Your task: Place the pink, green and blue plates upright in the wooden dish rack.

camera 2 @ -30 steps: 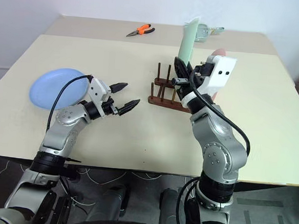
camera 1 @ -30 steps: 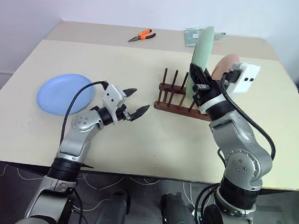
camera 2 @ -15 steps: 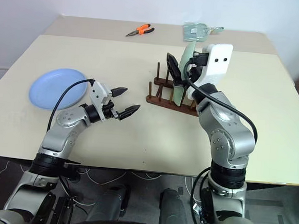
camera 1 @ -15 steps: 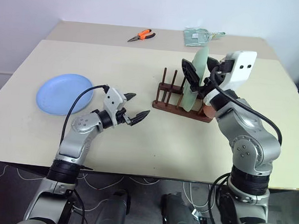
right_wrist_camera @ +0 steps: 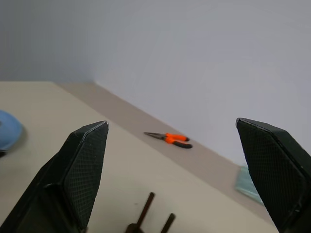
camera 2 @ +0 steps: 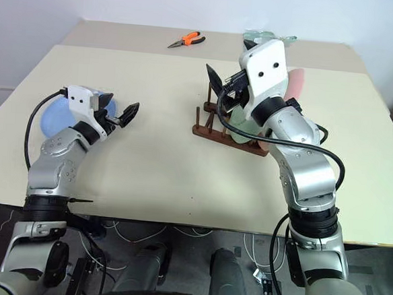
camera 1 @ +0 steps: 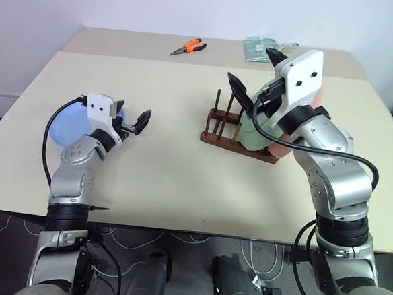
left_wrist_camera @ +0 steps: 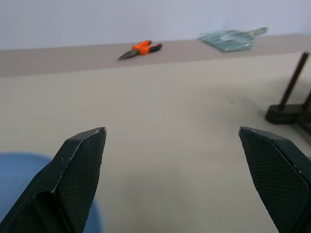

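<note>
The green plate (camera 1: 253, 136) stands on edge in the wooden dish rack (camera 1: 226, 126), and the pink plate (camera 1: 316, 96) stands just behind it, partly hidden by my right wrist. My right gripper (camera 1: 249, 63) hovers open above the rack and holds nothing. The blue plate (camera 1: 61, 128) lies flat at the table's left side, half covered by my left arm. My left gripper (camera 1: 134, 111) is open and empty just past the blue plate's right edge. In the left wrist view, the blue plate (left_wrist_camera: 19, 177) shows beside one finger.
Orange-handled pliers (camera 1: 188, 48) and a clear packet (camera 1: 261, 47) lie on the far strip of the table (camera 1: 181, 180). The rack's empty pegs (camera 1: 218, 103) face my left side.
My right gripper opened and let go of the green plate, which now rests in the rack, then rose and rolled. My left gripper swung left to the blue plate's edge.
</note>
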Controlling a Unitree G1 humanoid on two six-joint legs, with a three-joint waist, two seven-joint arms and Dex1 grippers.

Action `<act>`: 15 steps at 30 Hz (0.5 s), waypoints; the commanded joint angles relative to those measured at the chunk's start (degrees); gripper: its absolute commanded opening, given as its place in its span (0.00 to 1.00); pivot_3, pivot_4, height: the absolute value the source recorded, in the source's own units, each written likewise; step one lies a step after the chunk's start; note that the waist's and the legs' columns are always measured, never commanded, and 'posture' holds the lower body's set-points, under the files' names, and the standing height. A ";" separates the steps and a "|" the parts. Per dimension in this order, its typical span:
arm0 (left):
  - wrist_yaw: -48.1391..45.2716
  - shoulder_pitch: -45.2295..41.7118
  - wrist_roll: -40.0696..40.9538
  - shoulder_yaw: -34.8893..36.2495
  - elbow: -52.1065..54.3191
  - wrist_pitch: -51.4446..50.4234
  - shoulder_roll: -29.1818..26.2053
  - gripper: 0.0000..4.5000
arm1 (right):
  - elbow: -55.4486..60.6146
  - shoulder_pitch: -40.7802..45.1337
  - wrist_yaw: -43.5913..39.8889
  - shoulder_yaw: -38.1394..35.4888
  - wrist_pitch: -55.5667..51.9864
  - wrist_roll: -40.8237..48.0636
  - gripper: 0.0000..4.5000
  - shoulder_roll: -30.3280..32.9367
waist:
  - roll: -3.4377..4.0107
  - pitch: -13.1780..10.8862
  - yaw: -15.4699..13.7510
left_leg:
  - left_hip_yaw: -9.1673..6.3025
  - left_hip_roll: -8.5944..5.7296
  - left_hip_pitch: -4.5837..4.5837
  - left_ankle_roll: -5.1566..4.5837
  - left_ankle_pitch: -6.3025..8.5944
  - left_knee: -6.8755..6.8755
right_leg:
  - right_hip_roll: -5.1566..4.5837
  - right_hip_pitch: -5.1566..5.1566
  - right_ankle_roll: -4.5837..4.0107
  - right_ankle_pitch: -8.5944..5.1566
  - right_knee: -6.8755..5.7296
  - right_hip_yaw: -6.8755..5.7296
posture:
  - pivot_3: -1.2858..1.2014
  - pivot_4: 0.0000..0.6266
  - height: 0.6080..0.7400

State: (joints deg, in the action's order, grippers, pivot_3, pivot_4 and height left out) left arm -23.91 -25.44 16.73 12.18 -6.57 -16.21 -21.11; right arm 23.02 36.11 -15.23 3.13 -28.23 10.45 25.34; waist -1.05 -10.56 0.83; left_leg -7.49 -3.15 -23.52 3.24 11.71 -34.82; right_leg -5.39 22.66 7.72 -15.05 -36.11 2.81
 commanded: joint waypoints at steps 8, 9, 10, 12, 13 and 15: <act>30.69 -3.62 -2.40 17.87 -8.96 -7.60 -2.19 1.00 | -1.72 3.11 -10.58 9.08 10.89 -8.59 0.95 3.31 | -0.03 0.01 0.70 | -0.01 0.04 0.02 0.00 0.00 0.01 | 0.04 0.04 0.01 0.00 -0.02 -0.01 | 0.52 0.24 1.00; 32.42 -3.64 -1.33 19.41 -8.31 -8.53 -1.65 1.00 | -1.98 2.94 -10.63 9.50 11.26 -9.12 0.95 2.90 | -0.03 0.00 0.63 | -0.03 0.04 0.02 0.00 0.00 0.01 | 0.04 0.05 0.01 0.00 -0.04 -0.01 | 0.52 0.24 1.00; 33.60 -3.51 -0.14 20.68 -7.25 -10.25 -1.07 1.00 | -1.92 2.66 -10.79 9.88 11.50 -9.29 0.95 2.37 | -0.08 -0.02 0.38 | -0.03 0.04 0.01 0.00 0.00 0.01 | 0.04 0.05 0.01 0.00 -0.04 -0.01 | 0.52 0.24 1.00; 34.91 -3.35 2.23 22.35 -5.65 -14.80 -0.14 1.00 | -1.58 2.03 -11.20 10.52 11.92 -9.45 0.95 1.28 | -0.09 -0.02 -0.03 | -0.04 0.02 0.00 0.01 0.00 -0.03 | 0.02 0.03 0.01 0.01 -0.04 -0.01 | 0.52 0.24 1.00; 35.33 -3.45 3.88 23.38 -5.24 -17.35 0.46 1.00 | -1.27 1.63 -11.62 10.94 12.12 -9.34 0.95 0.66 | -0.13 0.00 -0.21 | -0.06 -0.02 0.00 0.02 0.00 -0.04 | 0.00 0.01 0.01 0.01 -0.03 -0.03 | 0.52 0.24 1.00; 36.41 -3.61 6.57 25.48 -4.38 -20.62 1.64 1.00 | -0.77 0.93 -12.27 11.65 12.41 -9.39 0.95 -0.41 | -0.21 0.05 -0.31 | -0.12 -0.04 0.00 0.02 0.00 -0.08 | -0.03 -0.08 0.02 0.00 0.00 -0.08 | 0.52 0.24 1.00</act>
State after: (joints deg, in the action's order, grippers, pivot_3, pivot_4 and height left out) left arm 11.59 -28.16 20.76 36.39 -13.38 -34.53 -19.82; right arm 20.14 37.27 -27.09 14.91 -17.03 1.21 25.30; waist -1.26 -10.52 0.52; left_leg -7.64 -3.20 -23.53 3.27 11.71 -34.91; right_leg -5.42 22.55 7.74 -15.04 -36.10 2.70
